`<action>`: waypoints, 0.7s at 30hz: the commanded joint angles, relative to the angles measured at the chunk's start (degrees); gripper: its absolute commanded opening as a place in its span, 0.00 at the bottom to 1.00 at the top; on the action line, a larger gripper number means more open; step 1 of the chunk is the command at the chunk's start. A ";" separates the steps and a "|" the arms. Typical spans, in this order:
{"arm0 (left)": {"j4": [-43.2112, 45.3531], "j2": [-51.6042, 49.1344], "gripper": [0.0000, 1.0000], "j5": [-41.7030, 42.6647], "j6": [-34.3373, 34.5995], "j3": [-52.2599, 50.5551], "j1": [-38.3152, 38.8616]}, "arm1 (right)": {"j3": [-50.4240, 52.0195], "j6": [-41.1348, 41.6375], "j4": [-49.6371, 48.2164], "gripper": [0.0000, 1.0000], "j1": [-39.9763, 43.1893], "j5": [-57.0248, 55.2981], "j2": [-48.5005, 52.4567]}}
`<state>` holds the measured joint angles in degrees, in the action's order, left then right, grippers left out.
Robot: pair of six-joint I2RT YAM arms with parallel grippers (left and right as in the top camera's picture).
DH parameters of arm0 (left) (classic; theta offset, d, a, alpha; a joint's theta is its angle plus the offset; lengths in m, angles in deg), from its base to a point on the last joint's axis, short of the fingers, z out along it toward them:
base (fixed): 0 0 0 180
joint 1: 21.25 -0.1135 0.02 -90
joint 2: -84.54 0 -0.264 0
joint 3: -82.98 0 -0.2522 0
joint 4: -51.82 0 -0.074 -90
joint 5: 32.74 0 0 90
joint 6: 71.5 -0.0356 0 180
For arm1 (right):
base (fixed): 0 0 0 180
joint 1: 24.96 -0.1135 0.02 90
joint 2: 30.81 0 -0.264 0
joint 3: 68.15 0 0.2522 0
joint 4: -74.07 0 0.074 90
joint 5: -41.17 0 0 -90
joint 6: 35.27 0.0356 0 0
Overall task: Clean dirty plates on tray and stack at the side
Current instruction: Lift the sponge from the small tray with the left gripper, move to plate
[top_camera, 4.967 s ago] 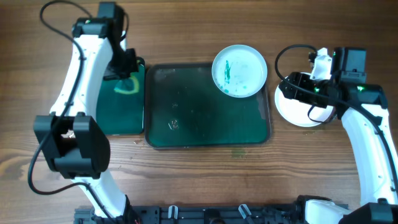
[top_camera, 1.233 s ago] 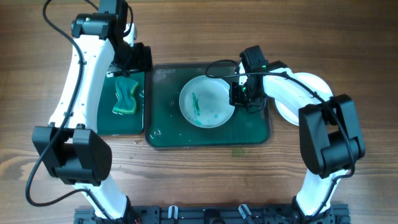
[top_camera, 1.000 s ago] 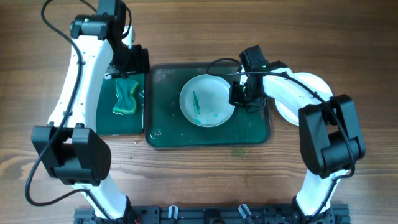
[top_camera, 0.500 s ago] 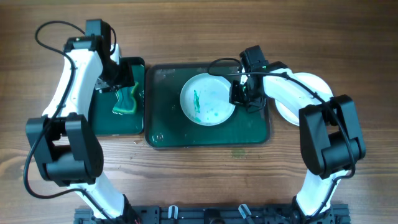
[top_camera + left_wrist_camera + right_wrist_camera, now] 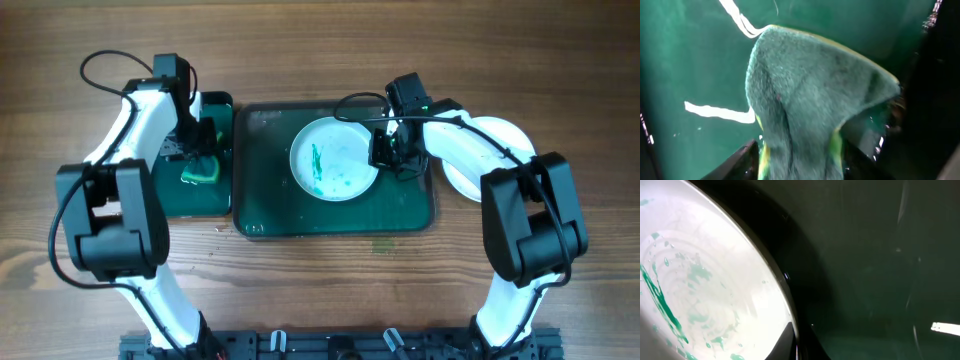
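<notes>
A white plate (image 5: 335, 160) with teal-green smears lies in the large dark green tray (image 5: 330, 215). My right gripper (image 5: 383, 152) is shut on its right rim. In the right wrist view one finger lies over the plate (image 5: 700, 270) and the other under its edge, with the right gripper (image 5: 797, 342) low against the tray (image 5: 880, 255). My left gripper (image 5: 197, 150) is down on the green sponge (image 5: 198, 167). The left wrist view has the sponge (image 5: 810, 95) buckled upward, pinched by the left gripper (image 5: 800, 160).
The sponge rests in a smaller dark green tray (image 5: 190, 195) left of the large one. Another white plate (image 5: 462, 182) sits on the wooden table right of the large tray, partly under my right arm. Water drops glint on both trays.
My left arm has swung down over the small tray and its jaws have opened and are now closing onto the sponge, which now bulges. The right gripper and plate have held still for the last second.
</notes>
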<state>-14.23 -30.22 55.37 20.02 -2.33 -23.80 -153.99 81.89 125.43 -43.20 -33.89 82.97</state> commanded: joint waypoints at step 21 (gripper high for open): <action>1.62 -3.54 0.18 4.17 -1.11 -0.37 -0.20 | 1.70 -0.20 -0.39 0.04 0.31 -6.12 1.20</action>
<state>-12.86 -31.73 58.19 19.39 -2.33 -23.91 -153.99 81.73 125.39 -43.20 -33.94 82.97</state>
